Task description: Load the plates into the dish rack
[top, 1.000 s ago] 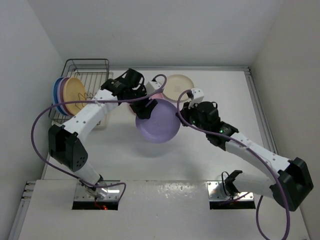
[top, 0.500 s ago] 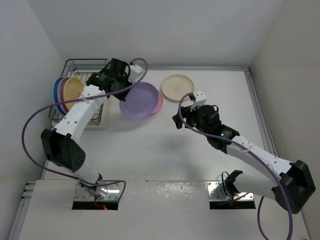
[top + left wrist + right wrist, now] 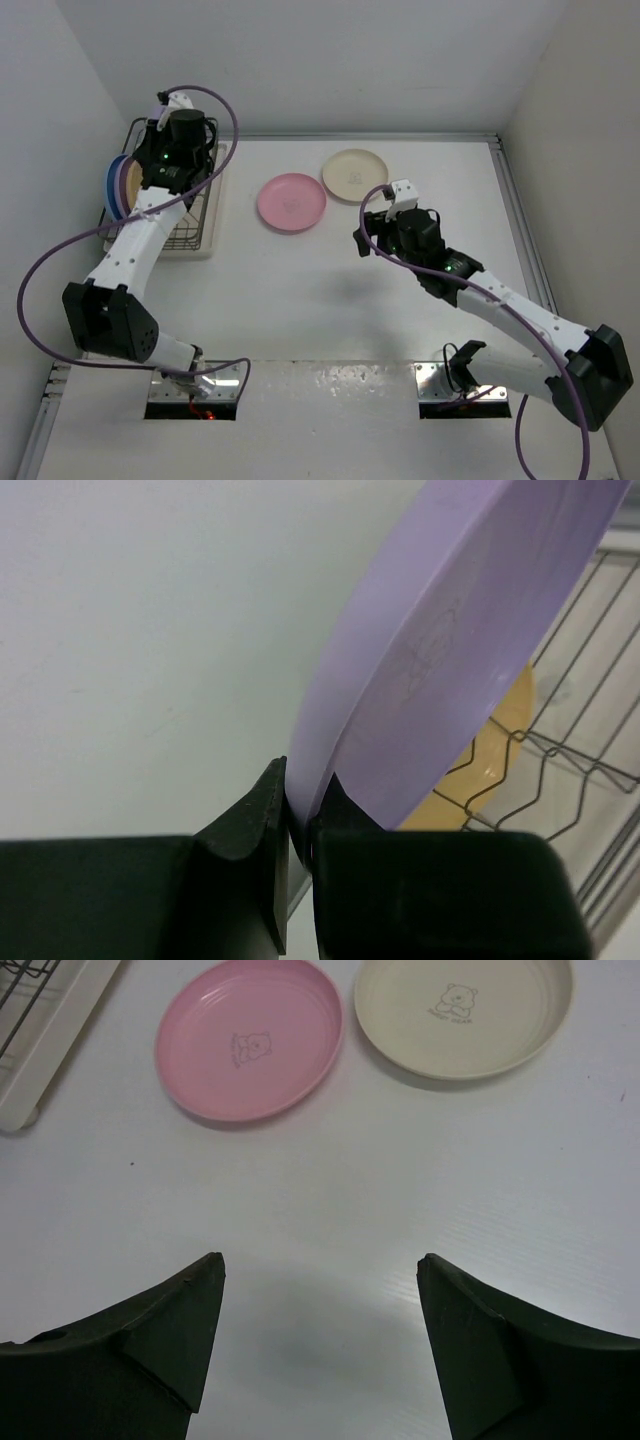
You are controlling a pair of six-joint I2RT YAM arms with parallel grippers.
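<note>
In the left wrist view my left gripper (image 3: 300, 815) is shut on the rim of a purple plate (image 3: 450, 630), held on edge over the dish rack (image 3: 590, 630). A yellow-orange plate (image 3: 505, 735) stands in the rack just behind it. From above, the left gripper (image 3: 172, 160) hangs over the dish rack (image 3: 195, 218) and hides the purple plate. Blue, pink and yellow-orange plates (image 3: 122, 185) stand at the rack's left. A pink plate (image 3: 291, 201) and a cream plate (image 3: 354, 175) lie flat on the table. My right gripper (image 3: 320, 1257) is open and empty, short of both.
The rack sits on a beige tray (image 3: 205, 246) against the left wall. White walls close in on the left, back and right. The right arm (image 3: 500, 305) stretches across the table's right half.
The right gripper has opened and let go of the purple plate. The left gripper has shut on it and swung it from mid-table left to above the rack, uncovering the pink plate.
</note>
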